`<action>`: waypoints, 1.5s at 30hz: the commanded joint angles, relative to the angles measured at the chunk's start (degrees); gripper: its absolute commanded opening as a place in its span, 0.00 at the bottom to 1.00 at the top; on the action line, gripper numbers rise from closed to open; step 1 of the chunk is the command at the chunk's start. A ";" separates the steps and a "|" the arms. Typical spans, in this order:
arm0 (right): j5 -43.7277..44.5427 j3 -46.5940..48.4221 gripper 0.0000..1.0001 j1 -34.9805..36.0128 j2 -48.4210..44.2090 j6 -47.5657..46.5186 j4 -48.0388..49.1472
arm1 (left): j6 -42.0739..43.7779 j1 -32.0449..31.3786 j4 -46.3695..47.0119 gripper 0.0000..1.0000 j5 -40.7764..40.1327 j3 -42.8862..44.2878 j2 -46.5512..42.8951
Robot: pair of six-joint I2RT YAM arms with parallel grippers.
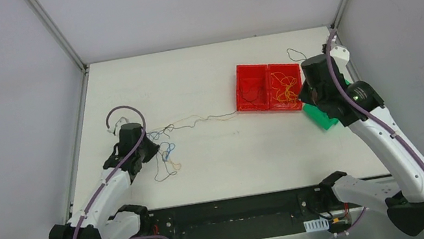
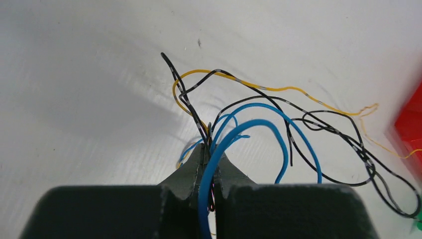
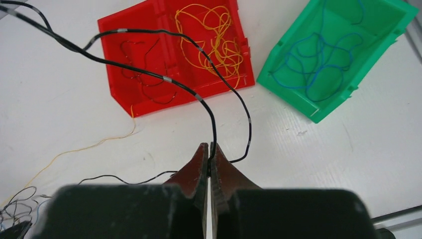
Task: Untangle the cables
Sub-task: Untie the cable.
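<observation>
Work cell, one station. Table (image 1: 200,69): white, rectangular, closed in by grey walls (image 1: 1,130) at the left, far and right edges, with metal posts at the two far corners; the near edge carries the black rail with both arm bases. Open room: the far-left quarter and the near-centre strip of the table. Red bin (image 1: 267,77): two compartments, far right of the table, holding dark strands (image 3: 144,64) in its left compartment and yellow strands (image 3: 214,40) in its right. Green bin (image 3: 383,20): just beside the red bin's right end, holding blue strands (image 3: 318,64); largely hidden under the right arm in the top view. Cable clump (image 1: 167,157): blue, yellow and black hair-thin wires, left of centre on the table, with a thin mixed strand (image 1: 209,118) trailing right to the red bin's left wall. Left gripper (image 2: 211,159): fingers pressed together on the cable clump, blue and black wires emerging between them; arm reaching forward from the near-left base, wrist low over the table. Right gripper (image 3: 209,152): fingers pinched on a black cable (image 3: 164,79) that arcs away over the red bin; arm stretched far along the right edge, wrist raised above both bins.
</observation>
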 commanded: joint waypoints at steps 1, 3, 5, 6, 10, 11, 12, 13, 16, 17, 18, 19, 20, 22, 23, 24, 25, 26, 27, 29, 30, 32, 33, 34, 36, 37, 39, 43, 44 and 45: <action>4.95 -0.42 0.00 -1.10 -0.74 -2.09 -1.17 | -3.34 0.51 -2.02 0.00 -2.34 -0.39 -0.57; 2.23 -1.34 0.00 -1.21 -0.98 -2.35 0.51 | -1.66 0.49 -2.06 0.00 -0.88 0.33 -0.43; -1.65 -2.18 0.00 -1.22 -1.19 -2.89 2.87 | 0.33 0.49 -2.08 0.00 0.58 0.95 -0.45; -2.06 -2.25 0.00 -1.25 -0.96 -2.54 3.41 | 0.77 0.49 -2.13 0.00 0.48 1.06 -0.67; -3.17 -0.43 0.00 -1.18 -0.52 -2.83 3.75 | 1.99 0.49 -2.37 0.18 1.07 1.40 -1.31; -3.98 0.18 0.00 -1.19 -0.62 -3.01 3.84 | 2.33 0.49 -2.42 0.40 1.86 1.56 -1.47; -5.11 0.88 0.00 -1.25 -0.71 -3.23 4.03 | 2.61 0.49 -2.37 0.50 2.29 1.53 -1.65; -6.33 1.56 0.00 -1.25 -0.74 -3.56 4.10 | 2.73 0.49 -2.47 0.54 2.45 1.52 -1.97; -9.17 3.69 0.00 -1.23 -0.33 -3.63 3.40 | 3.38 0.49 -2.33 0.37 2.07 1.60 -2.93; -9.92 4.35 0.00 -1.25 -0.24 -3.59 3.13 | 4.01 0.49 -2.22 0.19 2.13 1.75 -2.95; -10.73 4.88 0.00 -1.22 -0.23 -3.47 3.07 | 4.57 0.49 -2.14 0.01 2.36 1.93 -2.88; -11.42 5.27 0.00 -1.17 -0.14 -3.44 3.03 | 5.07 0.45 -2.16 0.00 2.69 2.16 -2.77; -11.62 5.61 0.00 -1.24 -0.10 -3.41 2.79 | 5.46 0.48 -2.17 0.00 2.97 2.28 -2.62; -11.51 6.70 0.00 -1.32 0.00 -3.26 2.25 | 5.85 0.49 -2.12 0.00 2.79 2.31 -2.55; -11.39 7.14 0.00 -1.32 -0.05 -3.34 2.00 | 5.91 0.49 -2.13 0.00 2.88 2.31 -2.54; -11.17 7.70 0.00 -1.38 0.02 -3.35 1.67 | 6.19 0.53 -2.14 0.00 3.08 2.31 -2.51; -10.66 8.27 0.00 -1.46 0.13 -3.38 1.14 | 6.39 0.52 -2.09 0.00 2.99 2.39 -2.48; -9.90 9.01 0.00 -1.57 0.31 -3.62 0.21 | 6.60 0.49 -2.28 0.00 2.13 2.47 -2.56; -8.48 9.95 0.00 -1.73 0.59 -3.83 -0.81 | 6.21 0.53 -2.87 0.00 0.54 2.57 -2.70; -4.10 12.19 0.00 -2.39 1.01 -3.83 -3.49 | 2.20 1.19 -5.38 0.00 -3.76 2.55 -2.93; -1.51 13.22 0.00 -2.87 1.12 -3.64 -4.71 | -0.25 2.30 -6.51 0.00 -4.80 2.23 -2.92; 4.85 14.73 0.00 -4.17 0.94 -2.32 -6.82 | -4.64 4.68 -8.01 0.00 -5.96 1.61 -2.64; 8.09 15.01 0.00 -4.60 0.65 -1.71 -7.56 | -6.97 5.35 -9.41 0.00 -7.62 1.51 -2.54; 13.03 15.00 0.00 -4.89 0.14 -1.18 -8.16 | -9.25 5.80 -11.10 0.00 -9.87 1.52 -2.58; 20.47 15.06 0.00 -5.46 -0.28 0.62 -10.21 | -13.30 6.22 -14.73 0.00 -14.15 2.06 -2.65; 24.02 15.05 0.00 -5.78 -0.42 1.61 -11.27 | -14.76 6.36 -16.58 0.00 -16.09 2.62 -2.59; 28.79 14.95 0.00 -6.51 -0.93 3.68 -13.08 | -17.13 6.38 -20.34 0.00 -19.67 3.97 -2.53; 29.11 12.92 0.00 -6.96 -2.99 5.13 -12.16 | -18.21 6.47 -22.96 0.00 -22.55 5.64 -2.47; 27.34 12.12 0.00 -6.95 -3.36 4.36 -11.07 | -18.05 6.47 -22.99 0.00 -22.37 5.96 -2.35; 23.34 11.17 0.00 -6.96 -3.64 2.11 -9.31 | -17.77 6.47 -22.92 0.00 -21.72 6.26 -2.18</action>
